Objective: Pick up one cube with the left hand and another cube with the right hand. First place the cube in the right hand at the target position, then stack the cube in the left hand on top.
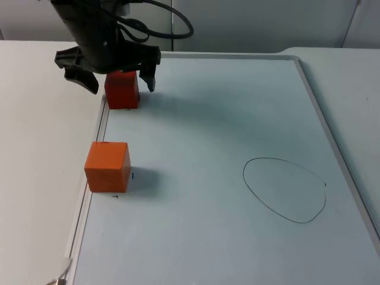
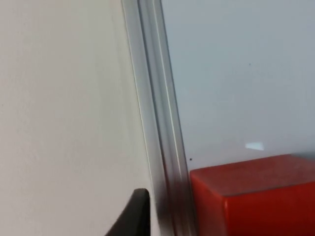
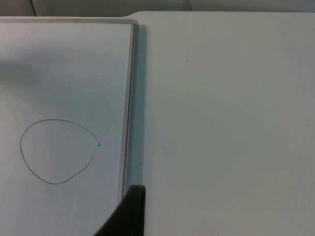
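Observation:
A red cube (image 1: pixel 122 90) sits at the far left corner of the whiteboard, against its metal rim. My left gripper (image 1: pixel 119 85) is open and straddles it, one finger out over the white table, the other over the board; nothing is gripped. In the left wrist view the red cube (image 2: pixel 256 196) lies just past the rim (image 2: pixel 157 123). An orange cube (image 1: pixel 107 166) stands nearer, by the board's left rim. The target, a drawn oval (image 1: pixel 285 190), lies on the board's right side. My right gripper (image 3: pixel 125 216) waits over the table beside the oval (image 3: pixel 56 151).
The whiteboard (image 1: pixel 225 119) has a raised metal rim (image 1: pixel 332 136) all round. White table surface (image 1: pixel 41 119) lies to its left, and more of it (image 3: pixel 221 123) to its right. Small pen marks sit near the orange cube.

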Robot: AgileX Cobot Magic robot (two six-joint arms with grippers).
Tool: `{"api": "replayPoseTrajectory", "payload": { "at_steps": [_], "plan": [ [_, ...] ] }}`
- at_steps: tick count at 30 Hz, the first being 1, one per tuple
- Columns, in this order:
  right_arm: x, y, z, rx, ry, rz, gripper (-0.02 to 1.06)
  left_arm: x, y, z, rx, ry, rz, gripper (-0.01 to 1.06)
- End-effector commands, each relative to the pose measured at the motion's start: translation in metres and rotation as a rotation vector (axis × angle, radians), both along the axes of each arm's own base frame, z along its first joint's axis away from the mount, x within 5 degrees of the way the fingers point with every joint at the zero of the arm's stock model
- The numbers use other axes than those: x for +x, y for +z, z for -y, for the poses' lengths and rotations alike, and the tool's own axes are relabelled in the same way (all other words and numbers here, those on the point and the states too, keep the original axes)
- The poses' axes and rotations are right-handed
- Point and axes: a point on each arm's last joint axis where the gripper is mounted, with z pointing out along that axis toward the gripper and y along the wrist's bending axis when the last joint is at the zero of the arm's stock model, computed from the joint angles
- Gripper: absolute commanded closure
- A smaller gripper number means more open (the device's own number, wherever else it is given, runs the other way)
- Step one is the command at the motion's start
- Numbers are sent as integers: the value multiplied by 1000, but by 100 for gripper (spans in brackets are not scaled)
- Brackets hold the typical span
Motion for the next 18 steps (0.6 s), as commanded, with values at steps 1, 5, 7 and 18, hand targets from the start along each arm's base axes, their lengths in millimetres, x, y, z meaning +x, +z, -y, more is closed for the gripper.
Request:
{"api": "replayPoseTrajectory", "payload": {
  "at_steps": [1,5,7,18],
  "plan": [
    [0,0,0,-7,-7,9,0,0,1,5,-12,1,9,20],
    [0,0,0,-7,-7,9,0,0,1,5,-12,1,9,53],
    [0,0,0,-7,-7,9,0,0,2,5,-12,-1,11,73],
    [0,0,0,-7,-7,9,0,-13,82,0,-6,-20,78,97]
  ]
}}
